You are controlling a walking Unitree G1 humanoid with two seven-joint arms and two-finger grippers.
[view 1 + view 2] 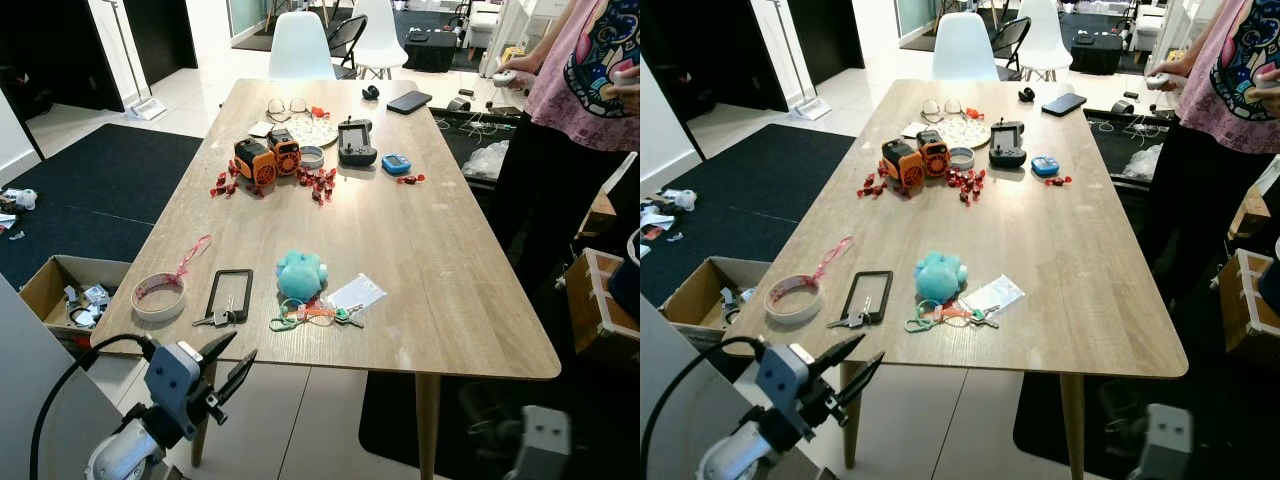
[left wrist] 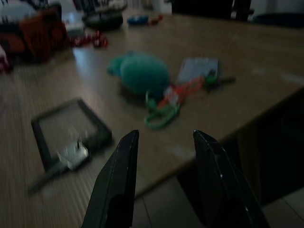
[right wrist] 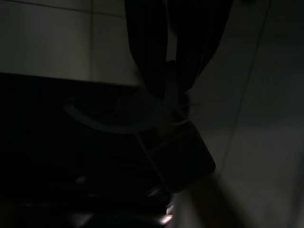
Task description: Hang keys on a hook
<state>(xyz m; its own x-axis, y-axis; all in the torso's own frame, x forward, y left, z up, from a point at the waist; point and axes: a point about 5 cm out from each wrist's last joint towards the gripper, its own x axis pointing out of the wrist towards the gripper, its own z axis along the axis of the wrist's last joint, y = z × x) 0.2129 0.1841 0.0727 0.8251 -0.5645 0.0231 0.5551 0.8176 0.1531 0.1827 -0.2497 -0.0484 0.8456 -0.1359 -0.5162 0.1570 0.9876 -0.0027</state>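
A: Surface: 1 long wooden table (image 1: 440, 270) in a tiled room, dark rugs alongside, 2 white chairs (image 1: 302, 45) at the far end. A person (image 1: 575, 110) stands at the robot's right of the table.

B: Location of the task item?

A: The keys (image 1: 318, 316) lie near the front edge, on a green loop with an orange tag, touching the teal plush toy (image 1: 300, 275) and just beside a white card (image 1: 357, 293). A 2nd, separate silver key (image 1: 214, 319) lies at the near end of the black frame (image 1: 231, 293). No hook can be made out.

B: Pincer state?

A: The left gripper (image 1: 231, 372) is in front of the table edge, its 2 fingers parted by a moderate gap, holding nothing. The right arm hangs low. Its wrist view is too dark to tell whether the right gripper (image 3: 176, 57) is open or closed.

B: Failure modes?

A: 1: the gripper sits just above edge level, so a dipping advance could strike the table edge. 2: the plush touches the bunch and could be pinched with it. 3: flat keys may skid on the wood if the fingers close too high.

B: Other counts?

A: 2 tape rolls (image 1: 159, 295), 2 orange devices (image 1: 268, 156), 1 black controller (image 1: 356, 141), 1 phone (image 1: 409, 101), 1 cardboard box (image 1: 70, 290) on the floor.
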